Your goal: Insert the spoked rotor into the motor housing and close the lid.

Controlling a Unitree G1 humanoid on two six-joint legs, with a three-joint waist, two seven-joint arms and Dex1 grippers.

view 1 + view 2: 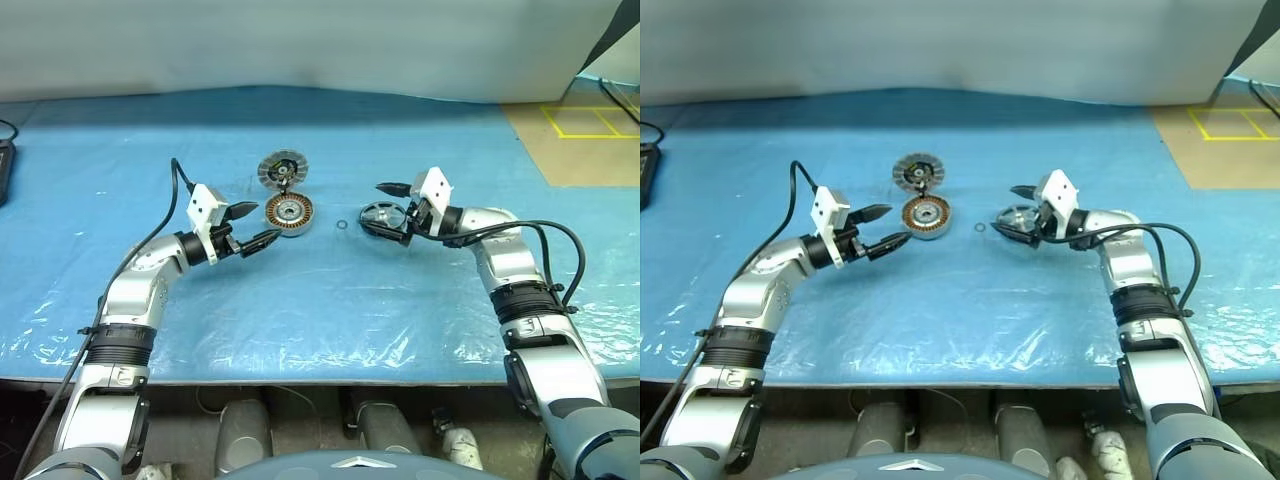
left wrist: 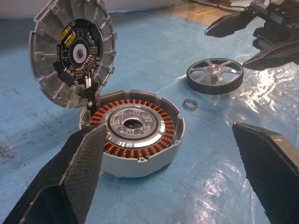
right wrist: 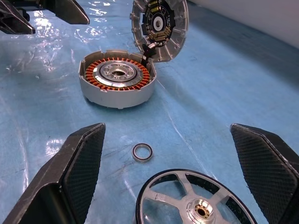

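Black-rimmed with shiny silver spokes, the spoked rotor (image 3: pixel 196 200) lies flat on the surface (image 1: pixel 330 300), directly in front of the right gripper (image 1: pixel 385 211) and between the lines of its two fingers. The right gripper stands wide open and holds nothing; its black fingertips (image 3: pixel 79 158) sit to either side of the rotor without touching it, as far as the right wrist view shows.

A small loose ring (image 3: pixel 142 152) lies on the surface just beyond the rotor, between the rotor and the motor housing (image 2: pixel 133 140).

The motor housing rests flat on the surface, well beyond the right gripper and just ahead of the left gripper (image 1: pixel 258 224). Its copper-orange windings surround a silver hub inside a grey outer wall, and its top is open. One finger (image 2: pixel 79 163) of the left gripper appears in front of the housing wall in the left wrist view; whether it touches cannot be told. The left gripper is also wide open and empty.

The lid (image 2: pixel 72 51) stands tilted upward at the far edge of the housing, joined to it at the rim by a dark link. Its ribbed inner face with a dark centre turns toward both grippers.

The surface is covered with blue sheeting under a clear, wrinkled film. The two grippers point toward each other across the housing and rotor, well apart.
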